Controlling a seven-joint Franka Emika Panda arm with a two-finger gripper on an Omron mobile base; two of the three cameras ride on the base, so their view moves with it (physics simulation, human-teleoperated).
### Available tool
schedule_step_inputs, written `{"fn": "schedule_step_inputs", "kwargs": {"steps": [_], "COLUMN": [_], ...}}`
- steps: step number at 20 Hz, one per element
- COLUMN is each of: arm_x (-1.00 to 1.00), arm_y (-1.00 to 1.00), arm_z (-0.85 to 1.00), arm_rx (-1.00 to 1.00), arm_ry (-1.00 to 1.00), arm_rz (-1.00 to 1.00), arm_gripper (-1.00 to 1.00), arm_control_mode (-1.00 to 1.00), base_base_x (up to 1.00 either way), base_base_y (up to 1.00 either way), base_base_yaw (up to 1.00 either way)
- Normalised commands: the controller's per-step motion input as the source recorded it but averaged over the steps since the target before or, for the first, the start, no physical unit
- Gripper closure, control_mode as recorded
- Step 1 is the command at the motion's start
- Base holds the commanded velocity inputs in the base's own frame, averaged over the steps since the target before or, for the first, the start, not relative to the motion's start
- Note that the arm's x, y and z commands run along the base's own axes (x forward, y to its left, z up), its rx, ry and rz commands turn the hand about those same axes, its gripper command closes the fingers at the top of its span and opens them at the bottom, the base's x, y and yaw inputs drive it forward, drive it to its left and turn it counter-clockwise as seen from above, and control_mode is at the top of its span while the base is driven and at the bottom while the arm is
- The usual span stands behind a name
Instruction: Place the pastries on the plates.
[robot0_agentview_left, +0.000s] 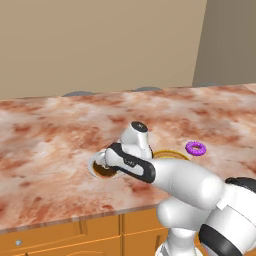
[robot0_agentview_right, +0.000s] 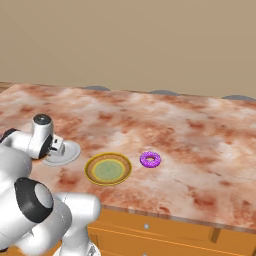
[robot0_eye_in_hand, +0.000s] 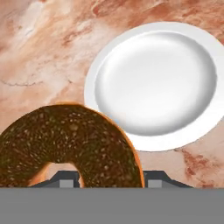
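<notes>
My hand (robot0_eye_in_hand: 101, 178) grips the chocolate doughnut (robot0_eye_in_hand: 70, 144) above the white plate (robot0_eye_in_hand: 155, 83); next I centre over it and release.

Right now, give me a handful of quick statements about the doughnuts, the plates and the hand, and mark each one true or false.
1. The hand grips the chocolate-brown glazed ring doughnut. True.
2. The purple-frosted sprinkled ring doughnut sits on the golden-yellow-rimmed plate with a pale green centre. False: it lies on the reddish marble counter beside that plate.
3. The plain white-grey round plate has nothing on it. True.
4. The yellow-rimmed plate holds a pastry. False: it is bare.
5. The brown doughnut rests flat on the white plate. False: it is held above the counter, next to the plate.
</notes>
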Motion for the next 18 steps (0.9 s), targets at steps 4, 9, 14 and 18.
{"fn": "schedule_step_inputs", "kwargs": {"steps": [4,9,14,18], "arm_x": [0.00,0.09,0.57,0.53], "arm_y": [0.00,-0.01,-0.06,-0.12], "arm_z": [0.43,0.00,-0.03,-0.32], "arm_rx": [-0.33,-0.05,0.00,0.00], "arm_ry": [0.00,0.00,0.00,0.00], "arm_rz": [-0.25,-0.02,0.04,0.05], "arm_gripper": [1.00,1.00,1.00,1.00], "arm_control_mode": [-1.00,-1.00,-1.00,-1.00], "base_base_x": [0.00,0.00,0.00,0.00], "base_base_y": [0.00,0.00,0.00,0.00], "base_base_yaw": [0.00,0.00,0.00,0.00]}}
